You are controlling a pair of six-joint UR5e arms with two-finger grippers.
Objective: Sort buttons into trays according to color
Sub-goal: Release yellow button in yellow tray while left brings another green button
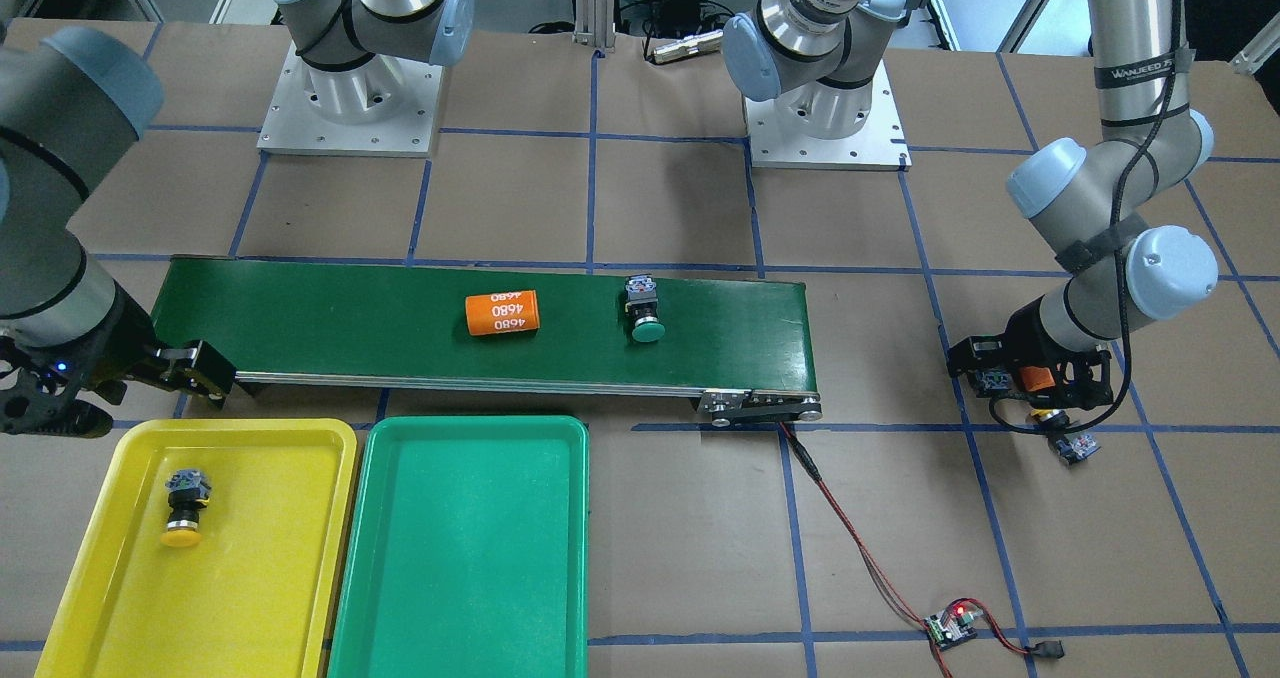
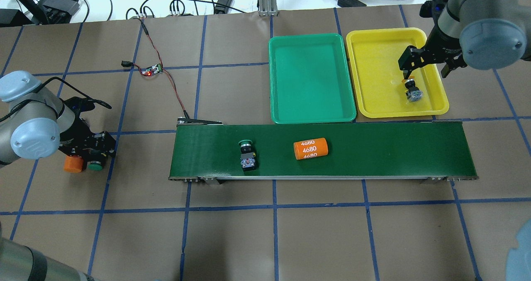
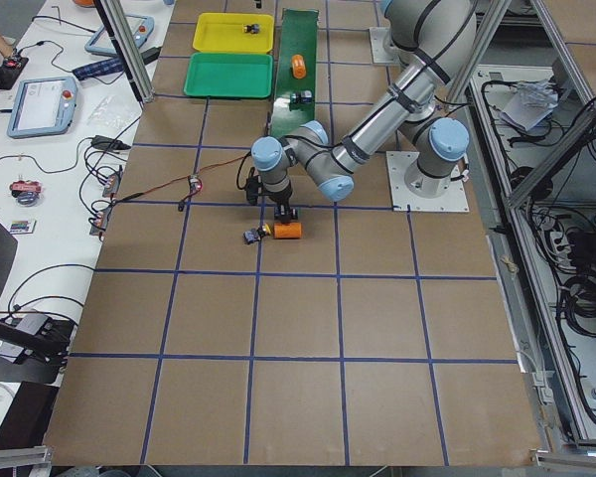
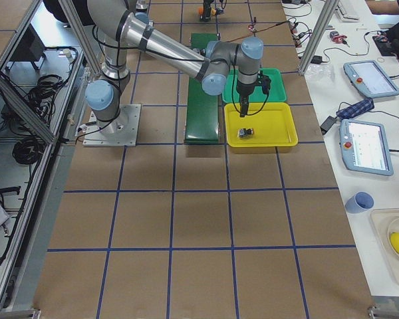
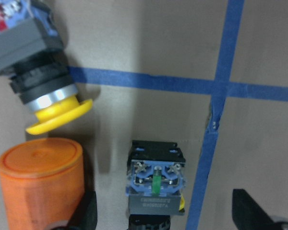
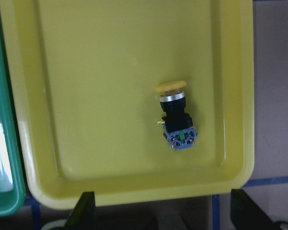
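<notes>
My left gripper (image 5: 163, 218) is open, jaws on either side of a button (image 5: 156, 184) that lies on its side on the table; its cap (image 2: 96, 165) shows green in the overhead view. A yellow button (image 5: 53, 98) lies beside it. My right gripper (image 6: 163, 215) is open and empty above the yellow tray (image 2: 381, 49), where another yellow button (image 6: 175, 120) lies on its side. A second green button (image 2: 247, 154) lies on the conveyor belt (image 2: 373, 148). The green tray (image 2: 311, 73) holds nothing.
An orange cylinder (image 5: 41, 177) lies by my left gripper's finger. Another orange cylinder marked 4680 (image 2: 311, 148) lies on the belt, right of the green button. A small circuit board (image 2: 152, 69) with red wires runs to the belt's end.
</notes>
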